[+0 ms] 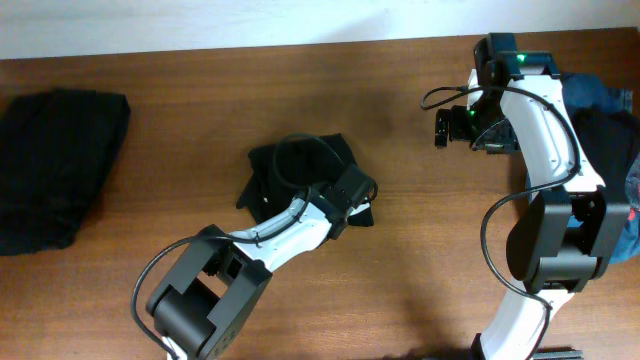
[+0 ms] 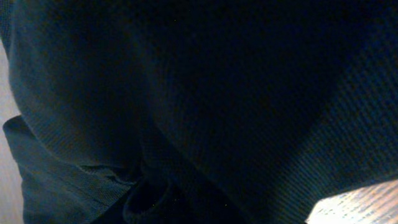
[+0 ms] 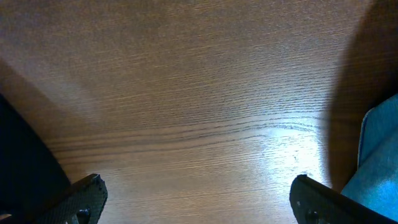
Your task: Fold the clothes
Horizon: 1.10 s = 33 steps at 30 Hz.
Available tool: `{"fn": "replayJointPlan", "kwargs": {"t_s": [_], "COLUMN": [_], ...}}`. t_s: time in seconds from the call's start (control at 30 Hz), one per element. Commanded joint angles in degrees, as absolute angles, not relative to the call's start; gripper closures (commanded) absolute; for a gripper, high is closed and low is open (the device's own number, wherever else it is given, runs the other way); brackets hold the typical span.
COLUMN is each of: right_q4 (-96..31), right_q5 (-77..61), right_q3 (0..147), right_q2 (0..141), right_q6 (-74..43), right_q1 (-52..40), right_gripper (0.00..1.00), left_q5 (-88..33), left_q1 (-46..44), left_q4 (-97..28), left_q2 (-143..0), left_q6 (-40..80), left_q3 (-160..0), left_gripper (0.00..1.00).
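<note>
A crumpled black garment (image 1: 300,165) lies in the middle of the table. My left gripper (image 1: 352,192) is down on its right edge. Dark knit fabric (image 2: 205,93) fills the left wrist view and hides the fingers, so I cannot tell how the jaws stand. My right gripper (image 1: 441,128) hangs at the back right over bare wood. It is open (image 3: 199,193), with nothing between its fingers. Blue cloth (image 3: 380,162) shows at the right edge of that view and black cloth (image 3: 25,162) at the left.
A neat pile of black clothes (image 1: 55,165) rests at the table's left end. A heap of blue denim and black clothes (image 1: 612,110) sits at the right edge, behind the right arm. Bare wooden tabletop (image 1: 200,110) stretches between the piles.
</note>
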State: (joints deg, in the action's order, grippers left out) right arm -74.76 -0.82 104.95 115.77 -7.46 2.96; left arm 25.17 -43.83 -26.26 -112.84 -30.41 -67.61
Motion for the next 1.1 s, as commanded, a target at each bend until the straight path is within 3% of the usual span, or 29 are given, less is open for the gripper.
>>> {"fn": "replayJointPlan", "kwargs": {"t_s": [0.0, 0.17, 0.3, 0.7, 1.07], "right_q4": [-74.59, -74.61, -74.61, -74.61, -74.61], "right_q5": [0.30, 0.30, 0.30, 0.30, 0.30], "right_q3": [106.06, 106.06, 106.06, 106.06, 106.06], "right_q2": [113.73, 113.73, 113.73, 113.73, 113.73], "right_q6": [-7.31, -7.31, -7.31, -7.31, -7.31], "right_q1": [3.03, 3.03, 3.03, 3.03, 3.03], "right_gripper": [0.01, 0.01, 0.01, 0.02, 0.01], "left_q5": [20.73, 20.75, 21.28, 26.92, 24.62], "left_q1": [-42.96, -42.96, -42.96, -42.19, -33.41], "left_q4": [-27.64, -27.70, -28.36, -29.65, -37.01], "left_q2": [-117.43, -117.43, -117.43, -116.68, -110.91], "left_q6": [-30.11, -30.11, -30.09, -25.87, -23.81], "left_q3": [-64.53, -64.53, -64.55, -65.78, -75.42], "left_gripper": [0.60, 0.70, 0.99, 0.99, 0.99]}}
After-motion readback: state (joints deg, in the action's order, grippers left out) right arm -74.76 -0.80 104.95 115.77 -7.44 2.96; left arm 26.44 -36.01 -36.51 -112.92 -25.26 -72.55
